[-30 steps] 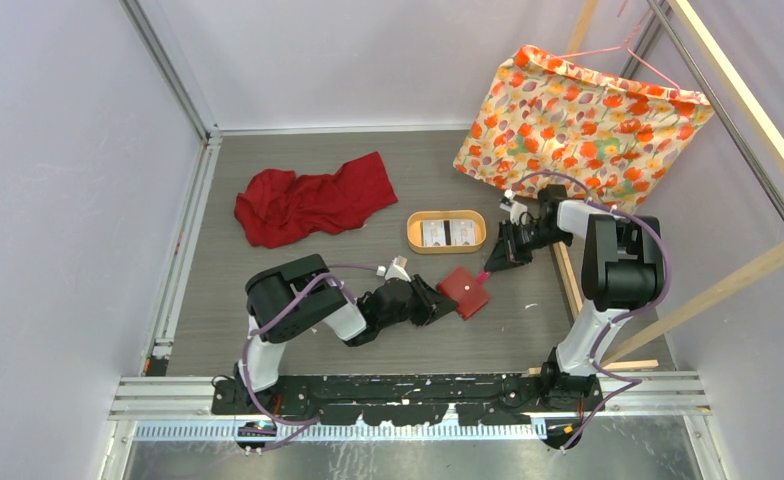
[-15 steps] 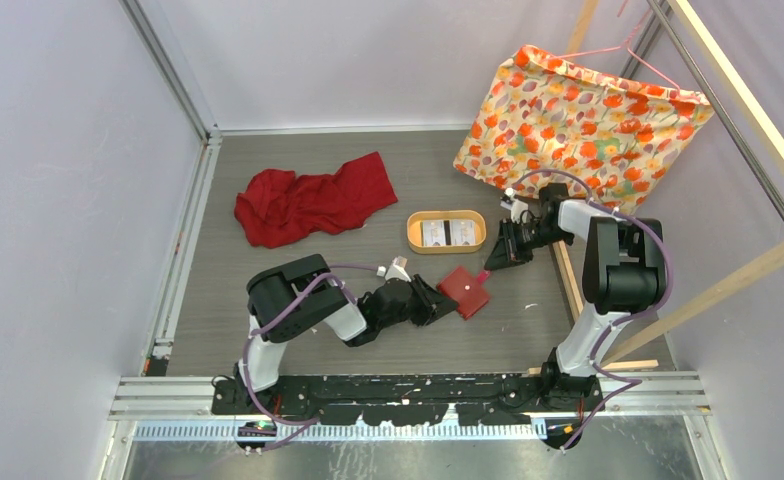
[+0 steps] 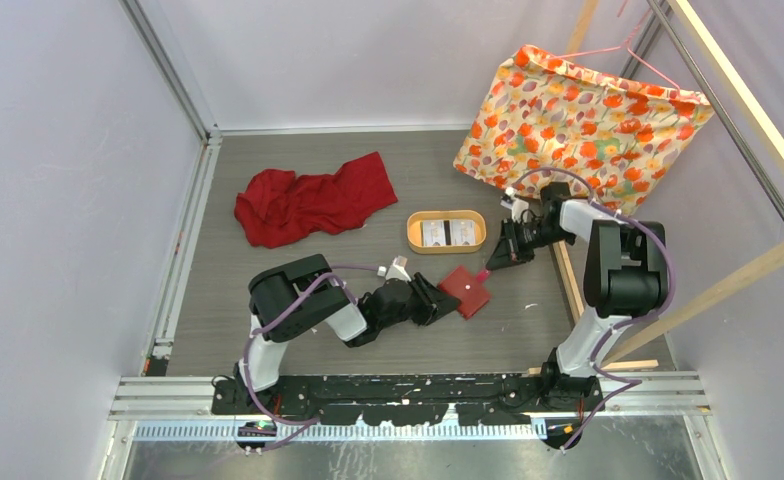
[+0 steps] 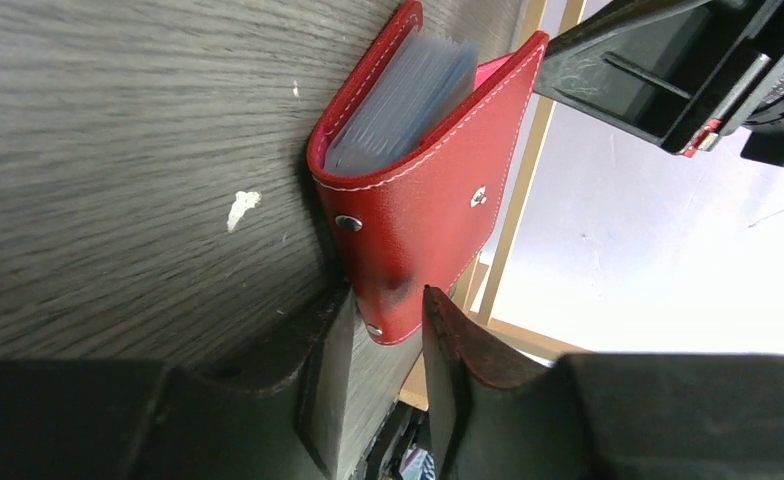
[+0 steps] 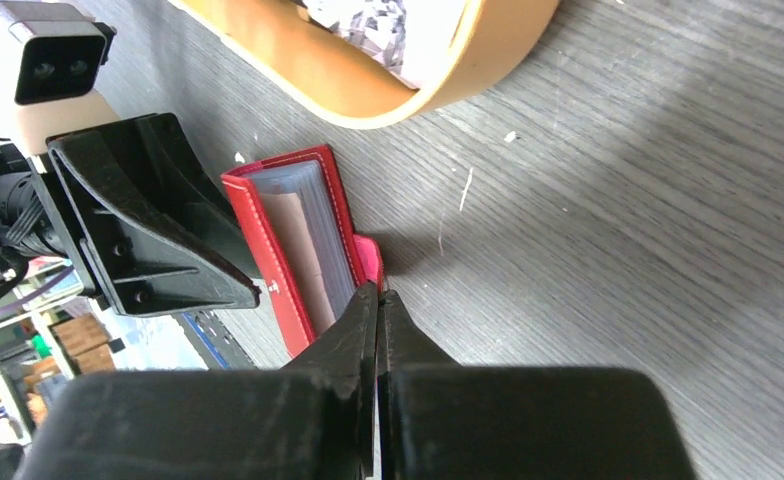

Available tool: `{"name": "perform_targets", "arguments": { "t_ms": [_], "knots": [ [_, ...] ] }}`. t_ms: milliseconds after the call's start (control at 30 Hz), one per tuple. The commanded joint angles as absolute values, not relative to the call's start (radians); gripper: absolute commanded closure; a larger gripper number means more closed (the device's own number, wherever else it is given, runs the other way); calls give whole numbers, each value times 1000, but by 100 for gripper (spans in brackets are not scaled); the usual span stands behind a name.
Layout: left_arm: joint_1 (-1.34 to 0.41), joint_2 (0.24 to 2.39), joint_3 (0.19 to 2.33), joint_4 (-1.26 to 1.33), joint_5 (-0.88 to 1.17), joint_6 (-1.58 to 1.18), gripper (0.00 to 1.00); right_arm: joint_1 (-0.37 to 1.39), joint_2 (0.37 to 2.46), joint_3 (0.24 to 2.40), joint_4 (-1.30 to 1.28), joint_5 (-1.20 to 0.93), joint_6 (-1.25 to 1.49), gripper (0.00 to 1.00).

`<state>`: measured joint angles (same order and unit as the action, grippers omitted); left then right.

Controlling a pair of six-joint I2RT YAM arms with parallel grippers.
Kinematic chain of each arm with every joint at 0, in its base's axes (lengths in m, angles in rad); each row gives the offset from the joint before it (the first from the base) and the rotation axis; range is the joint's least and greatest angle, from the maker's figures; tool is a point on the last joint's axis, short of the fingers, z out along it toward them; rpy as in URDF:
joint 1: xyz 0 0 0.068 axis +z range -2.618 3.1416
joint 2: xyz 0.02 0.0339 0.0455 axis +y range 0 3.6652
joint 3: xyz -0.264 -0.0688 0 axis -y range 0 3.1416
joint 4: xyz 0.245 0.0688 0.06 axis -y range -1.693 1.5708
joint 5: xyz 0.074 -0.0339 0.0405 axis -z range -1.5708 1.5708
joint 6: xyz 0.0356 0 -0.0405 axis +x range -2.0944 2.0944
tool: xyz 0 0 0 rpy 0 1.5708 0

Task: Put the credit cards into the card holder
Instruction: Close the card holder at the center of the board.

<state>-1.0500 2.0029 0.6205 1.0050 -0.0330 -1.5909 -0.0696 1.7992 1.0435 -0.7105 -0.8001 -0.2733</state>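
While low, left arm (image 3: 388,305) beside wallet (image 3: 465,290)

card holder (image 3: 465,291): red, white-stitched, snap studs, covers slightly parted, clear sleeves visible; lies at table centre. credit cards (image 3: 446,232): pale, dark-striped, flat inside oval tray (image 3: 411,233), just beyond the holder.

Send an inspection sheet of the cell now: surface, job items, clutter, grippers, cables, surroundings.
Surface: grey table, few white specks.
Job's things: red wallet tilted up, ajar; cards in tray.
Clutter: red cloth; floral cloth on hanger.
Grippers: left gripper opening at wallet's corner; right gripper shut at its pink tab.
Cables: purple cables looped, clear of wallet.
Surroundings: pale walls, wooden beam right.
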Motion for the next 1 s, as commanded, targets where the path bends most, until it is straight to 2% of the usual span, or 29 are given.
{"name": "perform_targets", "arguments": {
  "t_ms": [0,100,400,500,667,767,967],
  "knots": [
    [-1055,2043,580,950,-53,-1528,63,-74,1683,1045,-719,-823,-329,99],
    [-1052,2021,569,974,-47,-1482,58,-74,1630,1037,-730,-827,-359,99],
    [-1021,1877,485,982,-38,-1218,57,-49,1593,1036,-751,-782,-400,99],
    [-978,1789,482,935,24,-1069,55,-33,1603,1044,-761,-767,-410,99],
    [-925,1654,591,723,109,-707,52,-7,1603,1049,-756,-728,-408,99],
    [-922,1661,683,656,167,-489,49,0,1609,1059,-765,-718,-409,99],
    [-863,1800,822,671,364,-478,50,0,1607,1075,-790,-705,-429,99]
  ]
}}
